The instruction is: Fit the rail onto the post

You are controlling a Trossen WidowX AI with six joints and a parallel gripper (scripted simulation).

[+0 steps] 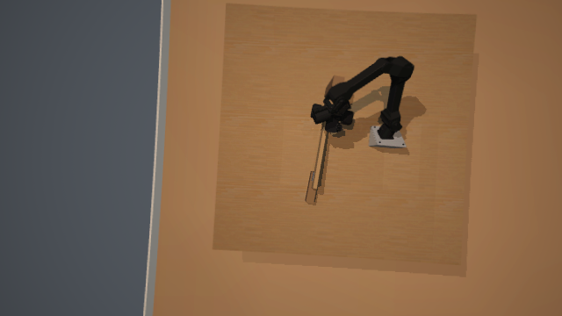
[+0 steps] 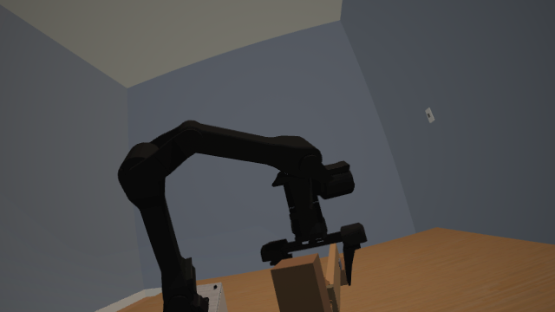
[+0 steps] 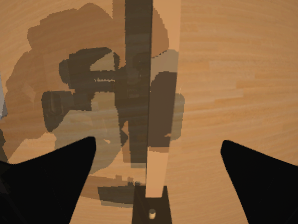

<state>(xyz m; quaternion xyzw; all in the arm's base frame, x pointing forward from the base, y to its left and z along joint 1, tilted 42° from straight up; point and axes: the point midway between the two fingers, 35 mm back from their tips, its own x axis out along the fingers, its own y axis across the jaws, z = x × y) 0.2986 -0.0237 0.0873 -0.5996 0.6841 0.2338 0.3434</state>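
Note:
The long pale rail (image 1: 320,154) (image 2: 333,266) (image 3: 165,30) slants across the table, its far end at the low footboard block (image 1: 311,196). Its near end is in front of the post (image 1: 337,81) (image 2: 299,283), with no visible gap between them in the wrist view. One peg (image 3: 152,214) shows on the post's shaded face; the other I cannot make out. My gripper (image 3: 161,145) is open and empty, pointing down over the rail near the post, one finger on each side of it. How high the fingertips are above the table is hard to tell. The arm hides the rail's near end in the top view.
The arm's white base plate (image 1: 386,138) (image 2: 215,299) stands to the right of the rail in the top view. The arm's upper links arch past the post. The arm's shadow falls over the rail and the table beside it in the wrist view.

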